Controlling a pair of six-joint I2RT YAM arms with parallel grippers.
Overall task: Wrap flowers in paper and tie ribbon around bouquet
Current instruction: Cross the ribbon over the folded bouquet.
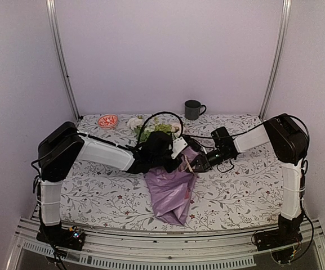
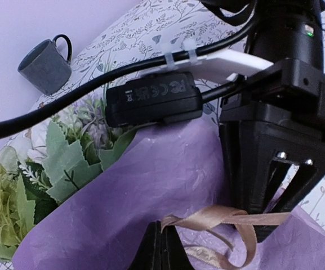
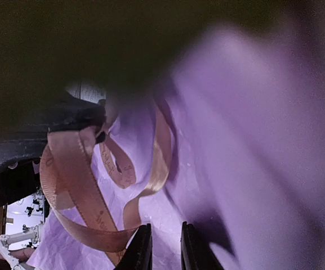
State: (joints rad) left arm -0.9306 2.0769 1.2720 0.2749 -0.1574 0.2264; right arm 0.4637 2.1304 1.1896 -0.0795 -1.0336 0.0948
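Observation:
The bouquet lies mid-table: lilac paper (image 1: 170, 191) wrapped in a cone around the flowers (image 1: 151, 130), whose green leaves and pale blooms (image 2: 61, 157) stick out at the far end. The beige ribbon (image 2: 230, 216) curls in loose loops over the paper (image 2: 151, 185). My left gripper (image 2: 162, 243) is shut on one end of the ribbon, just above the paper. My right gripper (image 3: 166, 247) hovers close over the paper (image 3: 252, 140) with a narrow gap between its fingers and nothing in it. The ribbon loops (image 3: 78, 191) hang just left of its fingers. Both grippers (image 1: 173, 162) (image 1: 191, 164) meet over the bouquet's middle.
A dark grey mug (image 1: 194, 109) stands at the back of the table. A small red-patterned bowl (image 1: 108, 121) sits at the back left. The floral table cloth (image 1: 241, 191) covers the table. Black cables loop above the flowers.

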